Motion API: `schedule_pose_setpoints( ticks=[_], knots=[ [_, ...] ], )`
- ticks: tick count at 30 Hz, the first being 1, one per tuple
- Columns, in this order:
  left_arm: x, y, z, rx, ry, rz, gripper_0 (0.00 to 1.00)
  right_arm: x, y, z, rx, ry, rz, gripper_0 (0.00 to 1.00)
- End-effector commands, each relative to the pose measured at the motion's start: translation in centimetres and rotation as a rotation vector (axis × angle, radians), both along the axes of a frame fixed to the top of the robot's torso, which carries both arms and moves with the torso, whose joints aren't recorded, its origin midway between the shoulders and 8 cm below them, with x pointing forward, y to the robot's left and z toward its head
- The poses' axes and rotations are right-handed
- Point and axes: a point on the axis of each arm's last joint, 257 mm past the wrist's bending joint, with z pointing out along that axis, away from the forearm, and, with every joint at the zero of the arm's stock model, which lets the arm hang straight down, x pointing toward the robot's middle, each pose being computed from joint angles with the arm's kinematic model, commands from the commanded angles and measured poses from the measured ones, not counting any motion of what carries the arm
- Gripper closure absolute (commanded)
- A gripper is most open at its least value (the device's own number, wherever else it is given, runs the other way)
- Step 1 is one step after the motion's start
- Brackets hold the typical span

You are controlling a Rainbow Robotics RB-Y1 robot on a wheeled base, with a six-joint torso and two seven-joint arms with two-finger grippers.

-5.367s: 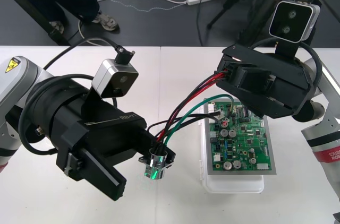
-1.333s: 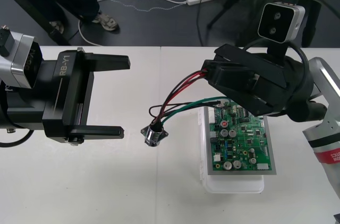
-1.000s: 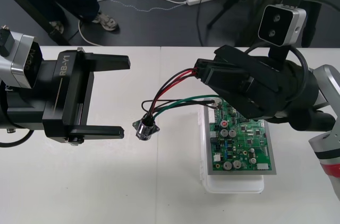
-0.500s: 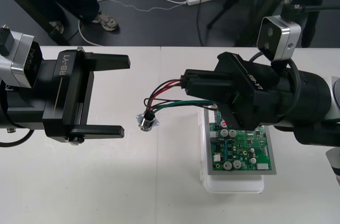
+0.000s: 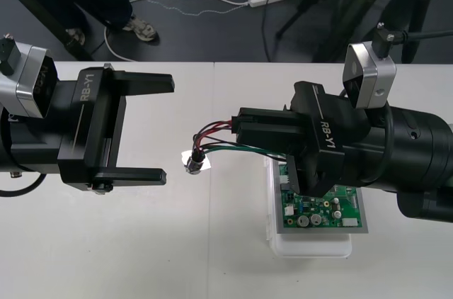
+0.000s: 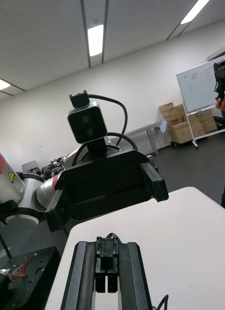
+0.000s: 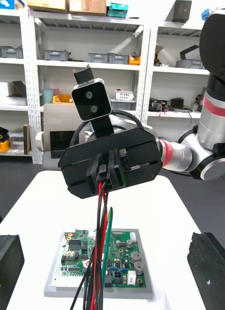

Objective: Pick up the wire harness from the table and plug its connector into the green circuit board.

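Observation:
My right gripper [image 5: 236, 126] is level over the table's middle, shut on the harness's black plug [image 6: 106, 265]. Red, black and green wires [image 5: 214, 140] sag from it to the round metal socket [image 5: 192, 164], which hangs well above the table. The green circuit board [image 5: 316, 208] on its white base [image 5: 311, 245] lies under the right gripper, mostly hidden by it. My left gripper [image 5: 154, 130] stands open to the left, facing the socket with a gap between. In the left wrist view the right gripper [image 7: 108, 170] holds the plug above the board [image 7: 123, 254], and the wires [image 7: 100, 242] drop between my open fingers [image 7: 208, 261].
The left gripper [image 6: 107, 186], with its camera on top, faces my right one at the same height. Bare table lies in front of and left of the board. The table's far edge [image 5: 212, 63] runs behind both arms, with cables on the dark floor beyond.
The left gripper drew back left from the socket, already open. The right gripper has swung level and leftwards with the plug, covering more of the board, and the socket has drifted left.

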Motion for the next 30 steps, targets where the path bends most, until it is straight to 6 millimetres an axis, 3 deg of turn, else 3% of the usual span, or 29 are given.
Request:
schedule_pose_setpoints(
  ticks=[1,13,30],
  knots=[
    [-0.3,-0.9,0.9,-0.053,-0.017,0.009,0.00,0.0,-1.3,1.2,-0.019,-0.121,-0.076,1.00],
    [-0.4,-1.0,0.9,-0.052,-0.019,0.005,0.00,-0.3,-1.0,1.6,-0.092,-0.266,-0.151,1.00],
    [-0.3,-1.0,1.2,-0.060,-0.018,0.008,0.00,-1.8,0.6,2.6,-0.015,-0.286,-0.103,1.00]
  ],
)
